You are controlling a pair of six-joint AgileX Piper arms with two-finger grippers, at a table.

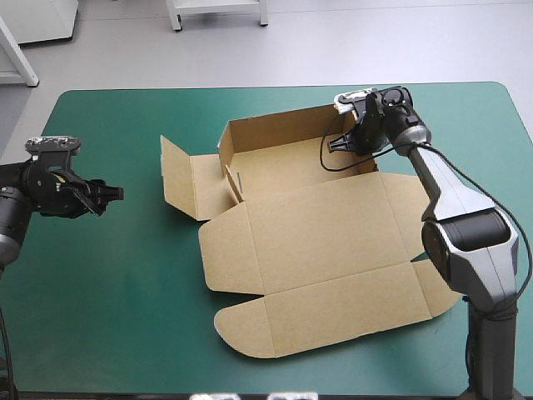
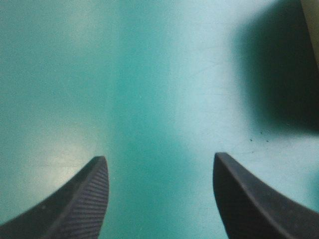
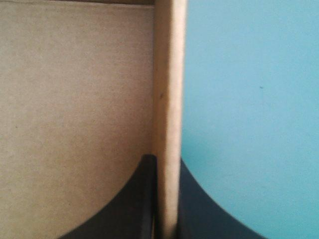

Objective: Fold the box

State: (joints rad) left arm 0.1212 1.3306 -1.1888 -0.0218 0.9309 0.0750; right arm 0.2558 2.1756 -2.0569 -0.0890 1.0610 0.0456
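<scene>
The brown box (image 1: 316, 242) lies in the middle of the table with its far wall raised, its lid flat toward the near edge and a side flap (image 1: 179, 179) spread to the left. At the box's far right corner, my right gripper (image 1: 343, 143) is shut on the upright right wall. In the right wrist view that wall (image 3: 168, 74) runs straight between the fingers of the right gripper (image 3: 167, 159), with board on one side and cover on the other. My left gripper (image 1: 112, 194) hovers left of the box. Its fingers stand open over bare cover in the left wrist view (image 2: 159, 162).
The teal-green cover (image 1: 100, 292) stretches bare around the left gripper and along the near left side. A strip of the box's flap (image 2: 311, 20) and its dark shadow lie ahead of the left gripper, off to one side.
</scene>
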